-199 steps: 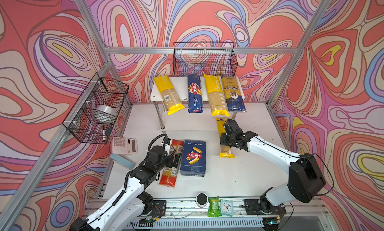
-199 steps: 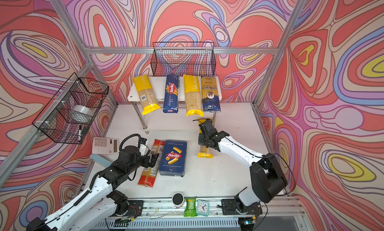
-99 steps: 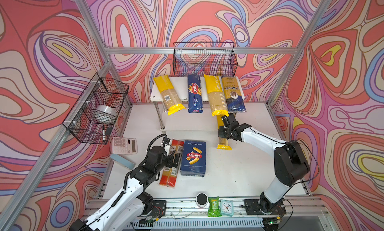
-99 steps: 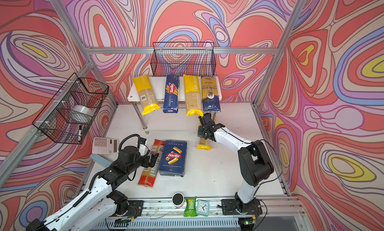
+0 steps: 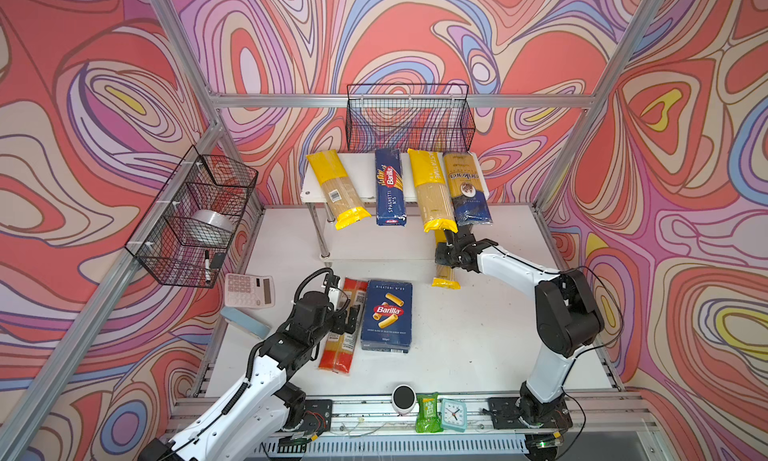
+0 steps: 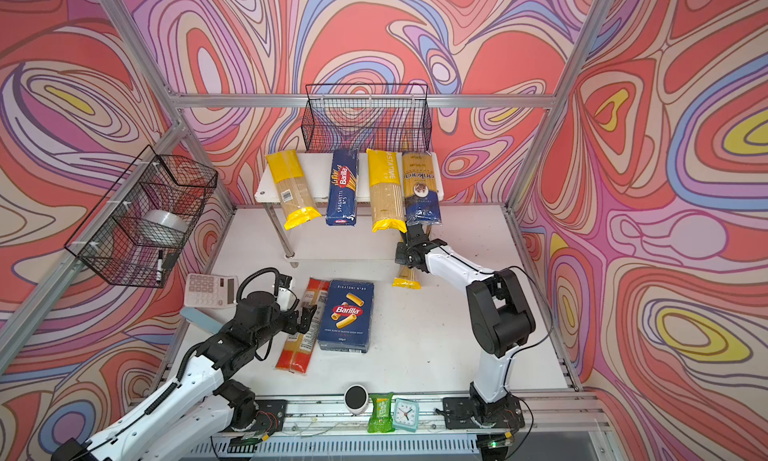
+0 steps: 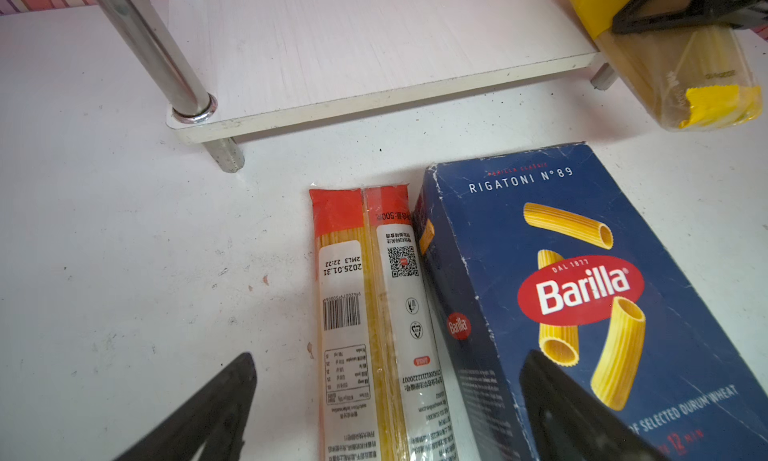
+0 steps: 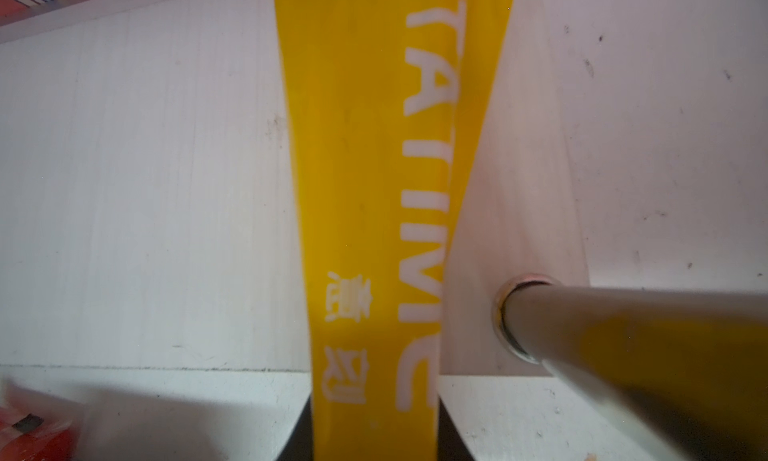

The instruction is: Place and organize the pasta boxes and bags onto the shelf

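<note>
Inside swirl-patterned walls, the white table (image 5: 478,355) is carrying the two-tier white shelf (image 5: 316,187). There the right gripper (image 5: 451,242) is pinching a yellow-ended spaghetti packet (image 5: 445,277) near mid-length, its long axis running front to back, its far end over the lower board and its near end jutting past the front edge. Likely light, slick-filmed and stiff but brittle, it is asking for that mid-length hold, while the left gripper (image 5: 348,315) is hovering with fingers spread wide over the red-ended packet (image 5: 337,357).

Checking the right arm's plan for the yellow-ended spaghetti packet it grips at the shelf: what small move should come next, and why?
Probably push the yellow-ended packet deeper along the lower board before opening the jaws. The right gripper is shut on it; its far end lies over the board beside the chrome leg, but its near end juts past the front edge.
</note>
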Available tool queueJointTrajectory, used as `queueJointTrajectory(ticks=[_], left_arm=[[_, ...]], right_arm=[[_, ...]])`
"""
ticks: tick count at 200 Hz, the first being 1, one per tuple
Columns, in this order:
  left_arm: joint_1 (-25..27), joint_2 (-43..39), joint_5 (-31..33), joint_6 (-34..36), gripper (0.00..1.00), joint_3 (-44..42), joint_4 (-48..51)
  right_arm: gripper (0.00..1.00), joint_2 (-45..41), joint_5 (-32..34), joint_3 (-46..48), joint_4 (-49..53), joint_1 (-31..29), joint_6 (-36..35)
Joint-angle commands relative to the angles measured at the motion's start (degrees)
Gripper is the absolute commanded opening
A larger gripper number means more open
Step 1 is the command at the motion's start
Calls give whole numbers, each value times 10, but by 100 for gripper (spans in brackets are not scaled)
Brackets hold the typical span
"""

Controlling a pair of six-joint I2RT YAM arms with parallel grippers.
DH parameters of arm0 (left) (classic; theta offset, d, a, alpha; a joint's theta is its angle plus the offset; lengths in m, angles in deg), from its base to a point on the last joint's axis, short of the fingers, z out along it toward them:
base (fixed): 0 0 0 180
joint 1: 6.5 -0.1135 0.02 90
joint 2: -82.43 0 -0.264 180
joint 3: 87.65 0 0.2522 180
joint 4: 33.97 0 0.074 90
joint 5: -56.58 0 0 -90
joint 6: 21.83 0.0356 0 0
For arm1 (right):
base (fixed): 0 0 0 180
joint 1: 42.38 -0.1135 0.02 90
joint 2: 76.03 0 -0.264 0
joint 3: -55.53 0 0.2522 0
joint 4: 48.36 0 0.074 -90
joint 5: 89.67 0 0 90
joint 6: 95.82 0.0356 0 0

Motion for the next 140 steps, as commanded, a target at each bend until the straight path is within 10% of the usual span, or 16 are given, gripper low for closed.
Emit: queueJointTrajectory(ticks=[1, 53, 140], left_arm=[[1, -8, 10, -2, 100, 0, 5], [1, -8, 6, -1, 100, 0, 4], [1, -8, 0, 2, 100, -1, 4]], right_arm=[[22, 2, 21, -20, -39, 11, -3], [55, -27, 17, 7, -35, 11, -1], [63, -110, -9, 89, -30, 11, 23]])
